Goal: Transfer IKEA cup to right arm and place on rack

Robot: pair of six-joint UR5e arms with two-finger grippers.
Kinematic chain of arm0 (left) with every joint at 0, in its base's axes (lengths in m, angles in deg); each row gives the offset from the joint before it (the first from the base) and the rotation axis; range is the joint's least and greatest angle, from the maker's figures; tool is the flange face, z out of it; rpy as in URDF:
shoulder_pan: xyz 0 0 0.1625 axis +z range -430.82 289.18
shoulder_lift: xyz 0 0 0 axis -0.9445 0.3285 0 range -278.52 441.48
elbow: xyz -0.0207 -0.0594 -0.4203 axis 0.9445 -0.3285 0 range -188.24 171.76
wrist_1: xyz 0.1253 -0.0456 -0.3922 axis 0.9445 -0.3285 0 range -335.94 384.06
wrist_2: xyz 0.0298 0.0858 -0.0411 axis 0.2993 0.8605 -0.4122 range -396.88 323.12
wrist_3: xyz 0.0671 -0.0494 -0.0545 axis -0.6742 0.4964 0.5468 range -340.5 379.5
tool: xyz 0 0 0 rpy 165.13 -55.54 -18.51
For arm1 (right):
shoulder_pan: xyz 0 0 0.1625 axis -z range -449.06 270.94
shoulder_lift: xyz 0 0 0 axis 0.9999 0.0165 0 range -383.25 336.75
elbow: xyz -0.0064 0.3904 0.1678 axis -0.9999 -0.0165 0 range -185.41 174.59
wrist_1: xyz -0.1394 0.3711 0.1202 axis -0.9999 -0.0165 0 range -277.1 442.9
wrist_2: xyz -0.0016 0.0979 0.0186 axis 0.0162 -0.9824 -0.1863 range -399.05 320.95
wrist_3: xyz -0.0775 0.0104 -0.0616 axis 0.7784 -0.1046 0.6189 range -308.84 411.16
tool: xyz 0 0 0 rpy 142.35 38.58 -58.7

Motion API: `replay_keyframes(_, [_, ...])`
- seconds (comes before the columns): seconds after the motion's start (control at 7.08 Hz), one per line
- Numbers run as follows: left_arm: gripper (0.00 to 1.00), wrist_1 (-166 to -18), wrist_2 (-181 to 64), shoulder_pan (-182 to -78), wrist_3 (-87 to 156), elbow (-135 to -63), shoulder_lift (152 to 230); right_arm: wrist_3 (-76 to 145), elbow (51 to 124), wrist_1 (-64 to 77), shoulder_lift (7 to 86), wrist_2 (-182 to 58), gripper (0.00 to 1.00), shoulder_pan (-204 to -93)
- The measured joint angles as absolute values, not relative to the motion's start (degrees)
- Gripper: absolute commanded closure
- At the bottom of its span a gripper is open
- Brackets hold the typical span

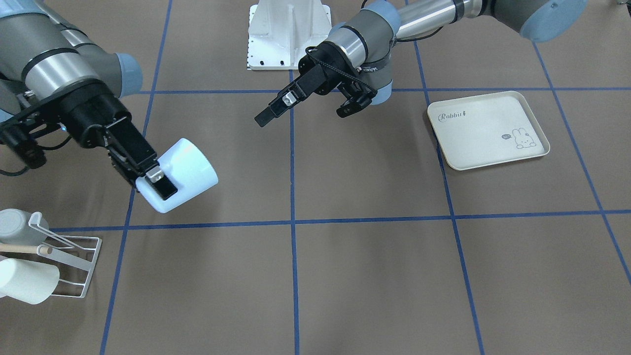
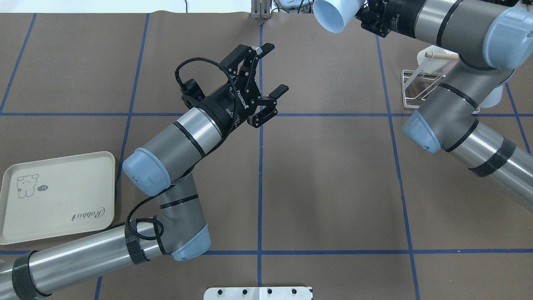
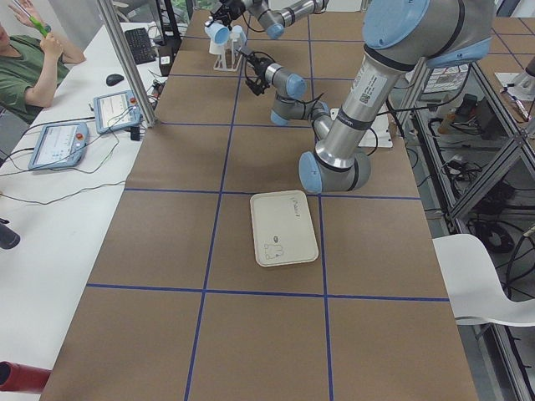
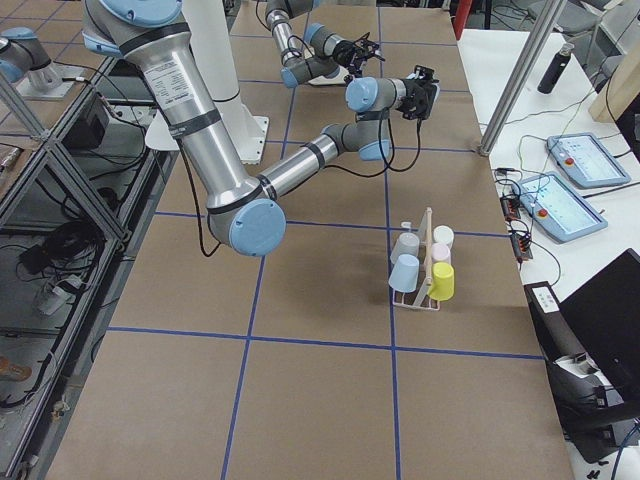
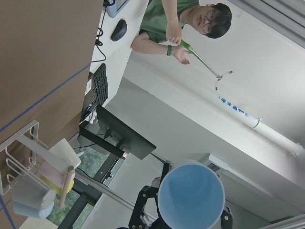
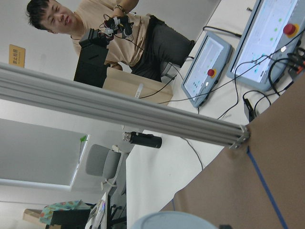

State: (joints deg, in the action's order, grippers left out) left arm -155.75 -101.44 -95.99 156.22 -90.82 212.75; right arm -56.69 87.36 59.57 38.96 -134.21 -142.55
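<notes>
The IKEA cup (image 1: 190, 167) is pale blue and lies tilted in the air, with my right gripper (image 1: 154, 178) shut on its wall near the base. It hangs above the table a little way from the rack (image 1: 79, 264). The overhead view puts the cup (image 2: 332, 14) at the far edge, its mouth pointing toward my left gripper (image 2: 272, 68). The left gripper (image 1: 306, 112) is open and empty, a good gap away from the cup. In the left wrist view the cup's blue mouth (image 5: 190, 196) faces the camera. The white wire rack (image 4: 425, 275) with its wooden dowel holds several cups.
A cream rabbit-print tray (image 1: 488, 130) lies empty on the left arm's side. The robot's white base plate (image 1: 288, 34) is at the table's robot-side edge. On the side bench are tablets (image 3: 58, 142) and a keyboard, with a person (image 3: 25, 58) seated behind it.
</notes>
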Motion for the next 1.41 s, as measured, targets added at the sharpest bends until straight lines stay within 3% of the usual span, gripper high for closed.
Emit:
replay_keyframes(0.56, [0.0,-154.28,-101.64,-96.45,140.95,-92.24,205.99,-37.88,89.32,45.65,41.47,-120.67,1.0,-144.65])
replay_keyframes(0.99, [0.0,-134.72,-109.1,-101.51,134.78,-101.62,201.5,-22.01,97.78,30.07,48.15,-108.59,1.0,-144.45])
replay_keyframes(1.41, [0.0,-121.09,-116.65,-106.92,134.33,-105.74,200.48,-11.59,99.75,17.83,50.51,-98.28,1.0,-141.34])
